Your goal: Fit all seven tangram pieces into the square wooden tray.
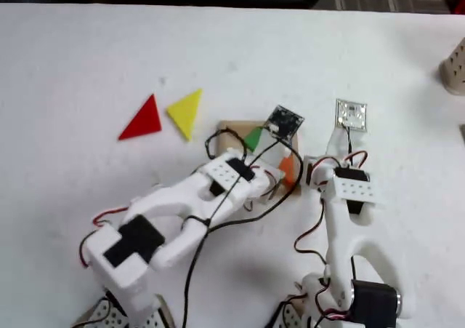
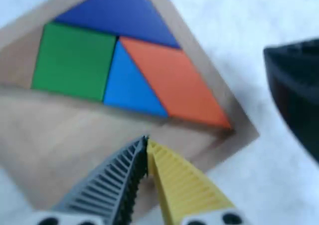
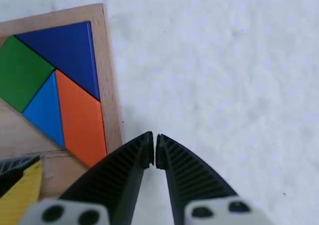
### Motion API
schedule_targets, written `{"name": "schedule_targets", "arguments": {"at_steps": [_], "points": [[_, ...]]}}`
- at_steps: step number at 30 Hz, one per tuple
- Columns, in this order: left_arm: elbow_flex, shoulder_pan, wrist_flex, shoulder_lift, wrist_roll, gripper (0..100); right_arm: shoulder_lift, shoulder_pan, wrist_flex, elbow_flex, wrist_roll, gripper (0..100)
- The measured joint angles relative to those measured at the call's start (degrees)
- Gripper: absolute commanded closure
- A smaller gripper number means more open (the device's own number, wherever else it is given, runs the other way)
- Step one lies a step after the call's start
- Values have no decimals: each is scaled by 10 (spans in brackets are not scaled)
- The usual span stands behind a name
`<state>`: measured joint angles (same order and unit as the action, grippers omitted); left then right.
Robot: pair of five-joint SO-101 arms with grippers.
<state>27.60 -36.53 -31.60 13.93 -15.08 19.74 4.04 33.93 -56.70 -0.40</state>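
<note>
I am holding my left gripper [image 2: 146, 150] and right gripper [image 3: 154, 152] closed on nothing. Four pieces [image 2: 75, 60] are sitting in the tray [image 2: 239, 130]. The red triangle [image 1: 142, 118] and yellow triangle [image 1: 185, 111] are waiting at its ten o'clock.

The high view looks down over the table [image 1: 87, 59]; both wrist views sit close above, apparently, one tray [image 2: 216, 85] corner.

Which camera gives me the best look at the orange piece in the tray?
The left wrist view: the orange piece shows whole and large. The right wrist view shows it whole but smaller; the high view, just a sliver beside an arm.
</note>
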Motion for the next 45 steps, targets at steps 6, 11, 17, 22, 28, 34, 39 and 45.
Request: {"name": "schedule_targets", "arguments": {"at_steps": [6, 11, 17, 22, 28, 34, 39, 45], "points": [[1, 65, -160, -113, 0, 973, 0, 0, 0, 0, 0, 978], [1, 217, -184, -180, 0, 972, 0, 0, 0, 0, 0, 980], [1, 367, -87, -146, 1, 885, 0, 0, 0, 0, 0, 981], [-52, 410, -52, -58, 98, 688, 0, 0, 0, 0, 0, 981], [-136, 436, -68, 32, 141, 652, 0, 0, 0, 0, 0, 981], [-226, 472, -100, 105, 181, 653, 0, 0, 0, 0, 0, 981], [-310, 476, -179, 165, 253, 653, 0, 0, 0, 0, 0, 981], [-382, 474, -259, 213, 335, 653, 0, 0, 0, 0, 0, 981]]}}
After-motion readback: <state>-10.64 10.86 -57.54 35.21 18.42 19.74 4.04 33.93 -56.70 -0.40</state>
